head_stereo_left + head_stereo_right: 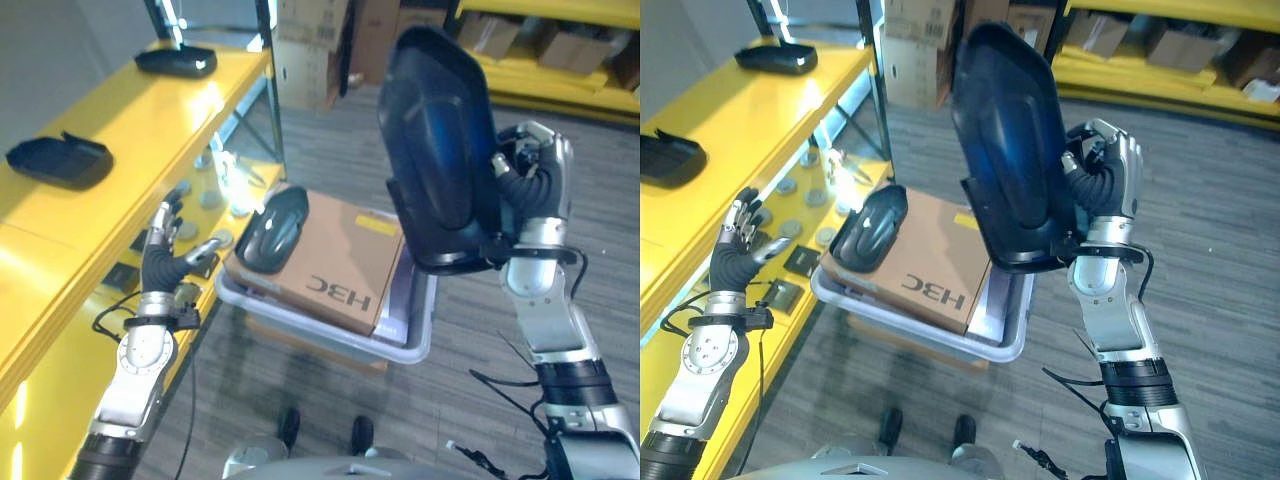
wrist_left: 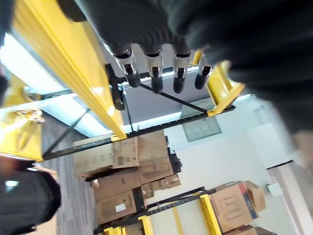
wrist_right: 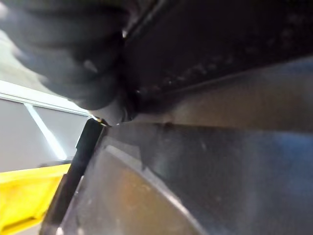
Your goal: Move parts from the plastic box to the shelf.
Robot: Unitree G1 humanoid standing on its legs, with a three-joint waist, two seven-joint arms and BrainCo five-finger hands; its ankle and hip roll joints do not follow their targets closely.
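My right hand (image 1: 535,175) is shut on a large black plastic part (image 1: 440,150) and holds it upright, high above the grey plastic box (image 1: 400,350). The same part (image 3: 205,161) fills the right wrist view from close up. Another black part (image 1: 272,228) lies on a brown cardboard box (image 1: 335,262) inside the plastic box. Two black parts (image 1: 58,160) (image 1: 177,61) rest on the yellow shelf (image 1: 130,130) at the left. My left hand (image 1: 165,250) hovers open beside the shelf's lower level, its straight fingers (image 2: 156,68) holding nothing.
Small round and dark items (image 1: 205,200) lie on the lower yellow shelf level. Cardboard boxes (image 1: 310,45) are stacked at the back, and another yellow rack (image 1: 540,70) with boxes runs along the far right. Grey floor (image 1: 330,150) lies between the racks.
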